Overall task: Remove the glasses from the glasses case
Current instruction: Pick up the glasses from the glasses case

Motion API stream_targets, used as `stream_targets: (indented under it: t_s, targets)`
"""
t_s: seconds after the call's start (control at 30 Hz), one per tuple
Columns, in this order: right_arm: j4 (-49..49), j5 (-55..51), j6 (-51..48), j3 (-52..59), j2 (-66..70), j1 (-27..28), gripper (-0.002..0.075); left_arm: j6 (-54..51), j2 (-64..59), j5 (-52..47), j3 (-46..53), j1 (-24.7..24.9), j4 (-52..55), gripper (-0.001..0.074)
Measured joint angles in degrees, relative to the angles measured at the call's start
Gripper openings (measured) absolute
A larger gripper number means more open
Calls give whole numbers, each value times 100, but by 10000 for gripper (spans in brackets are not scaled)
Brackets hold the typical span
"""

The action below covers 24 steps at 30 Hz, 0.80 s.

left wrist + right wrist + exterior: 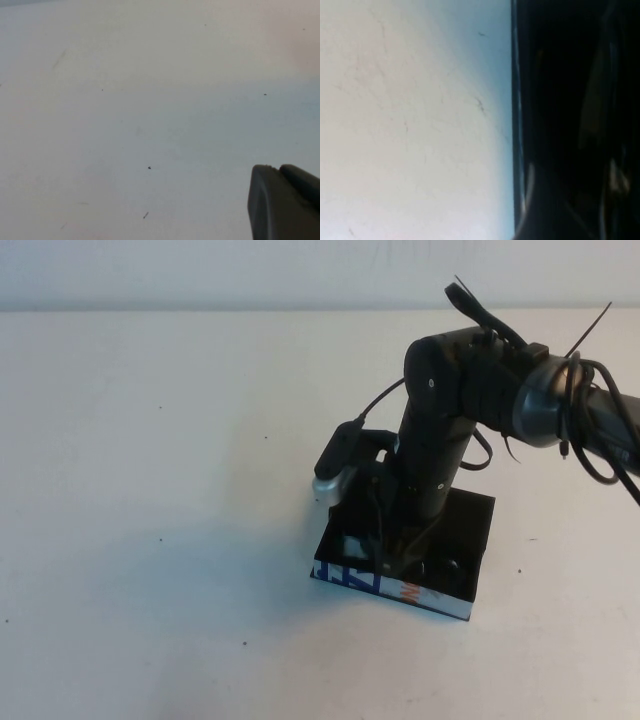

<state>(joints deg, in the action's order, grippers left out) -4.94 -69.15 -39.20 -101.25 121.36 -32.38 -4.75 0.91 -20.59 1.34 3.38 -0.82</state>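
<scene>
The glasses case (pixel 468 540) is a low black box on the white table, right of centre, with its near side white with blue and orange marks. My right gripper (pixel 392 562) points straight down from the right arm and reaches inside the case. The glasses are mostly hidden under the arm; a greyish lens patch (pixel 350 544) shows in the case's left part and a faint round lens in its right part. In the right wrist view the case's dark wall (pixel 518 125) runs beside bare table, and a faint greyish lens shape (pixel 592 112) shows inside. My left gripper (pixel 281 172) is out of the high view, shut and empty over bare table.
The white table (pixel 160 490) stretches wide to the left of the case and in front of it. A pale wall runs along the back edge (pixel 200 308). The right arm's cables (pixel 590 440) hang at the right.
</scene>
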Motion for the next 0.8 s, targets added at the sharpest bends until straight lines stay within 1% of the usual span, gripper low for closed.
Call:
stream_targets:
  t_s: [0.17,0.27,0.53,0.63,0.73,0.8]
  targets:
    - [410,22,330,0,38,0,316,0,0,0,0,0,0,-4]
    - [494,22,387,0,39,0,316,0,0,0,0,0,0,-5]
    - [-83,300,389,0,117,0,314,0,0,0,0,0,0,-4]
    - [-125,284,389,0,225,0,311,0,0,0,0,0,0,-4]
    - [-110,216,399,-4,294,0,286,0,0,0,0,0,0,-4]
    - [-82,165,411,-25,294,0,239,0,0,0,0,0,0,-4]
